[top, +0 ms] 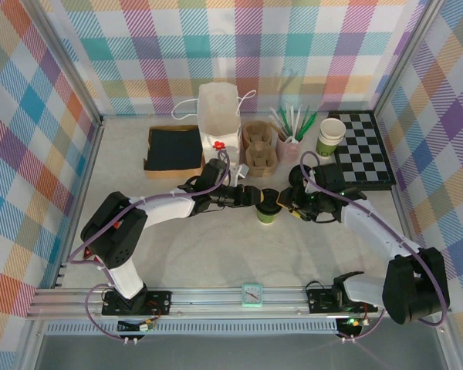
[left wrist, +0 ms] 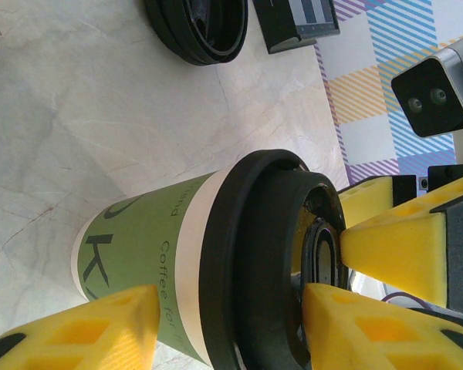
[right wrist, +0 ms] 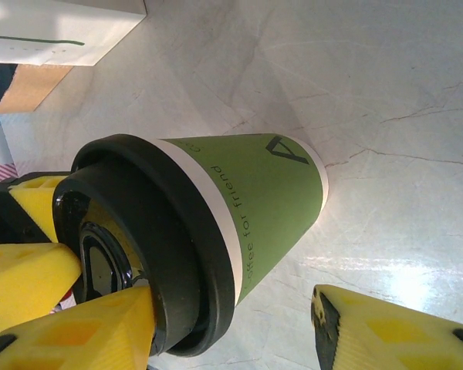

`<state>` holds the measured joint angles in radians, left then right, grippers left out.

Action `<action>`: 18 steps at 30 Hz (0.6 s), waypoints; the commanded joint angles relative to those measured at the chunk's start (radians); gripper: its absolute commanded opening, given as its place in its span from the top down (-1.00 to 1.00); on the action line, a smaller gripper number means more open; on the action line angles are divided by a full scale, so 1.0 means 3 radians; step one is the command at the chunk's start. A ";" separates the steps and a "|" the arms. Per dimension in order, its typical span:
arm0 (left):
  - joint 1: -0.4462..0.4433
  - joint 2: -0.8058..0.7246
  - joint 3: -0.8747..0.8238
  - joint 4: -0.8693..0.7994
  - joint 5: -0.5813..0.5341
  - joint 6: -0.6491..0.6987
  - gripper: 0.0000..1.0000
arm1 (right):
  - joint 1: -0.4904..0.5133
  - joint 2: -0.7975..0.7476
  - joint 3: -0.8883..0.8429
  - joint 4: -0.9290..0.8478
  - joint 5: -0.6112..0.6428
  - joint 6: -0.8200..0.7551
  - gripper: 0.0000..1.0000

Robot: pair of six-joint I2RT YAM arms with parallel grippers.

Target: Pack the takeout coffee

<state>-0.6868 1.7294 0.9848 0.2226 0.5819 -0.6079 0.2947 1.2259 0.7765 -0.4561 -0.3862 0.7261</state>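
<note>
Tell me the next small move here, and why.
Probably back the right gripper off the lid: the cup stands capped, neither gripper clasps its sides, and both crowd its top, so the left gripper needs room to grasp it.

I work in a lab test cell: pastel plaid cloth walls [top: 139,54], silver aluminium rail [top: 201,296] at the near edge of the pale marbled table [top: 208,254].
</note>
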 commanded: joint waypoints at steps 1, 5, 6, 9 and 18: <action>-0.0042 0.0122 -0.0084 -0.0098 -0.0068 0.0081 -0.02 | -0.0008 0.0086 0.0072 -0.0034 0.0101 0.0035 -0.11; -0.0042 0.0154 -0.0130 -0.0054 -0.0076 0.0054 -0.01 | -0.0010 0.0129 0.0081 -0.0011 0.0101 0.0044 -0.11; -0.0042 0.0161 -0.0137 -0.0043 -0.0073 0.0048 -0.01 | -0.0011 0.0127 0.0081 -0.0005 0.0104 0.0048 -0.11; -0.0038 0.0192 -0.0158 -0.0011 -0.0063 0.0027 -0.01 | -0.0011 0.0127 0.0080 0.0013 0.0111 0.0059 -0.11; -0.0042 0.0306 -0.0204 0.0117 -0.0017 -0.0055 0.09 | -0.0011 0.0203 0.0120 0.0032 0.0136 0.0053 -0.09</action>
<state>-0.6865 1.7615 0.9649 0.3244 0.5934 -0.6216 0.2928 1.2583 0.7971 -0.4408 -0.3759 0.7300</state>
